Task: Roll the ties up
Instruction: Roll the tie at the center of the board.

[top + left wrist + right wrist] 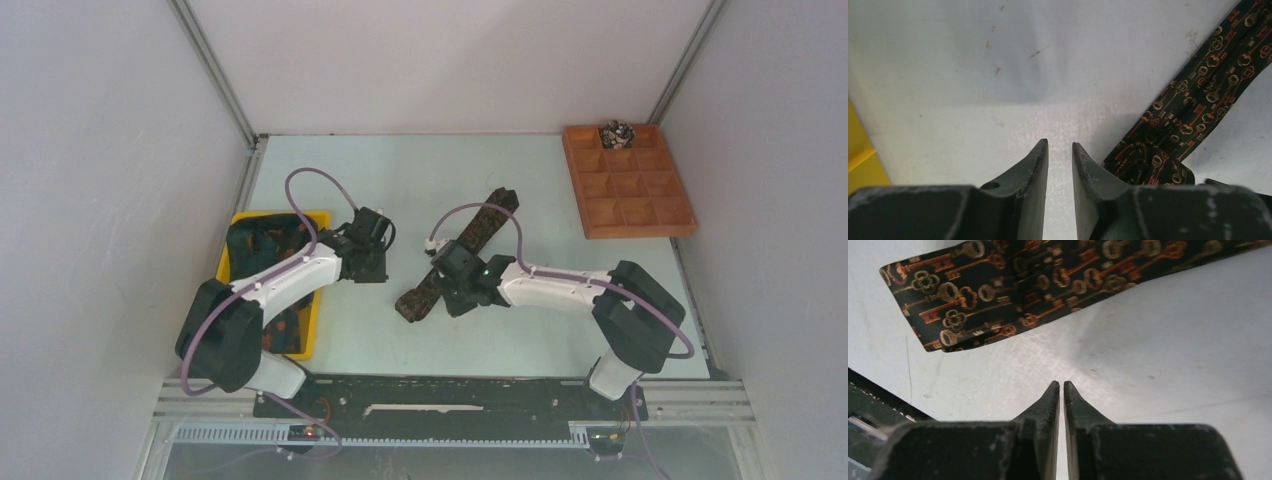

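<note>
One tie point(482, 226) lies flat and diagonal mid-table point(560, 180), far end toward the back, near end toward the front-left. Key print, orange on dark. In the left wrist view the tie point(1198, 95) runs down from top right to a bunched, folded bit just beside the right-hand finger; can't tell if they touch.

Right gripper point(1061, 385) sits over the tie's near half. Its fingers are pressed together with only a hairline slit and pinch nothing. The tie's blunt end point(998, 290) lies ahead of the tips, apart from them.

Left gripper point(1060, 145) is just left of the tie, low over bare table, fingers slightly spread with a narrow gap, nothing between them.

More ties point(250, 245) are heaped in the yellow bin point(262, 213) at the left edge, under the left arm. One rolled coil point(617, 133) sits in a back-row compartment of the wooden tray point(640, 232), back right.
</note>
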Robot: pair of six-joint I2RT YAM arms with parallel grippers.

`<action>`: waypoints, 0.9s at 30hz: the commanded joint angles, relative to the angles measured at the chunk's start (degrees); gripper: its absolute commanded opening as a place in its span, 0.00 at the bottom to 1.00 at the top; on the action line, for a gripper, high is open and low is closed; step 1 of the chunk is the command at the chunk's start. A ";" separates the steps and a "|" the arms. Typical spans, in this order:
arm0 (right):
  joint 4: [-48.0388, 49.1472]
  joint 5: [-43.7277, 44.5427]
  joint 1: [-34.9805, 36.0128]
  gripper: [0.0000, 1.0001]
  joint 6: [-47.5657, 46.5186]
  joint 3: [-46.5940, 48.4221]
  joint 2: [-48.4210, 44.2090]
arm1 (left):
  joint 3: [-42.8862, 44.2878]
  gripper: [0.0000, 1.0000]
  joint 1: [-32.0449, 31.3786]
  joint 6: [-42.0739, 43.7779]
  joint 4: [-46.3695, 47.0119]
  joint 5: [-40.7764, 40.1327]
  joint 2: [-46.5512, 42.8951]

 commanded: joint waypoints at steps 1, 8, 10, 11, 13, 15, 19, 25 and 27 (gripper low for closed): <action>8.70 -0.77 1.43 0.07 2.91 0.05 2.71 | -0.47 0.29 0.32 1.36 4.77 4.53 0.99; 13.82 -3.16 3.37 0.02 4.03 0.05 6.55 | -4.02 0.26 0.22 0.40 8.55 10.45 2.40; 14.82 -3.46 4.06 0.01 4.16 0.03 7.24 | -5.05 0.26 0.22 -0.14 9.37 12.08 2.60; 15.18 -3.56 4.33 0.01 4.13 0.04 7.65 | -5.51 0.25 0.16 -0.30 9.62 12.69 2.70; 15.70 -3.61 4.86 0.01 4.25 -0.04 8.24 | -6.30 0.24 -0.08 -0.84 9.83 13.23 2.70; 16.30 -3.80 5.02 0.00 4.41 -0.04 8.79 | -7.16 0.24 -0.28 -1.16 10.12 14.03 2.72; 17.73 -4.06 5.11 0.00 4.60 -0.02 10.14 | -8.49 0.24 -0.48 -1.36 12.00 16.55 3.01; 19.48 -4.71 5.11 0.00 4.54 -0.04 12.09 | -9.06 0.22 -0.66 -0.61 13.64 18.20 3.24; 19.96 -5.30 5.10 0.00 4.03 -0.65 12.17 | -9.18 0.20 -0.74 -0.29 13.75 19.03 2.98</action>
